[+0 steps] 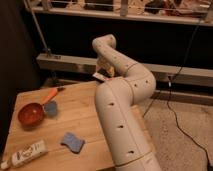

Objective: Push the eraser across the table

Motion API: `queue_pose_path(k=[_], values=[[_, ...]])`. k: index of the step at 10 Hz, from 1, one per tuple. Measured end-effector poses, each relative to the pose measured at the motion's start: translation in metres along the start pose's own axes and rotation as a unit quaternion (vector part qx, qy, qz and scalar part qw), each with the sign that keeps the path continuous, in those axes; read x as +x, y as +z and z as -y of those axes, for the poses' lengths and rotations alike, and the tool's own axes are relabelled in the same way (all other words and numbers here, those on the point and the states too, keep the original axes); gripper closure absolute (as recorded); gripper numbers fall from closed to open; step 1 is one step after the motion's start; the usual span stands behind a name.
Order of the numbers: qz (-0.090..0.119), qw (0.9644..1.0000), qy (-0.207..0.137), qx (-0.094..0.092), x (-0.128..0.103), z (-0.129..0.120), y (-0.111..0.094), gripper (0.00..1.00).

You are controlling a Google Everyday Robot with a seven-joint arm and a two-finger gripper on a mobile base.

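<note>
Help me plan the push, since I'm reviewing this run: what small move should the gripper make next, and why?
Probably lower the gripper until it is level with the eraser on its far side. The gripper hangs well above the eraser, which lies at the far edge of the table, and bare boards stretch from there toward the camera.

Eraser [98, 76] whitish, dark edge, poss. at table [80, 114] far edge, by tool [104, 69].
</note>
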Motion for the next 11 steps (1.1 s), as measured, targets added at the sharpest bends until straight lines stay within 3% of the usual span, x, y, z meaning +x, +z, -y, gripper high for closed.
queue_pose_path(k=[2, 4, 6, 9, 11], values=[[-0.001, 0.9999, 0.01, -0.01, 0.021, 0.022, -0.005, 0.29], [0.002, 0.9998, 0.017, -0.013, 0.034, 0.039, -0.008, 0.45], [0.008, 0.9996, 0.025, -0.012, 0.045, 0.055, -0.01, 0.66], [0.018, 0.9994, 0.024, -0.018, 0.05, 0.054, -0.005, 0.94], [0.022, 0.999, 0.028, -0.029, 0.049, 0.046, 0.002, 1.0]])
